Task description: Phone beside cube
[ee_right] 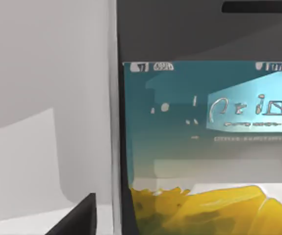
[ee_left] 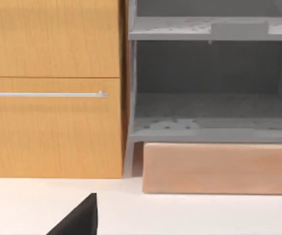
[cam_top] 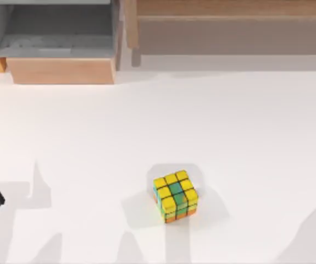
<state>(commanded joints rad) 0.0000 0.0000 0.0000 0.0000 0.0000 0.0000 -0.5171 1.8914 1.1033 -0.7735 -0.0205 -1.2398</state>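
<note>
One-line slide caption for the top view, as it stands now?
Top view: yellow-and-green puzzle cube alone on the white table, grey shelf unit behind.

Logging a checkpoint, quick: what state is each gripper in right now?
Left gripper: at the table's left edge, facing the cabinet; fingers' state cannot be told.
Right gripper: close above the lit phone screen; cannot be told.

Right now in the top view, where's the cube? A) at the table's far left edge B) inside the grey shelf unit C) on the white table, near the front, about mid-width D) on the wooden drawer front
C: the cube sits alone on the white table, well forward of the grey shelf unit.
</note>
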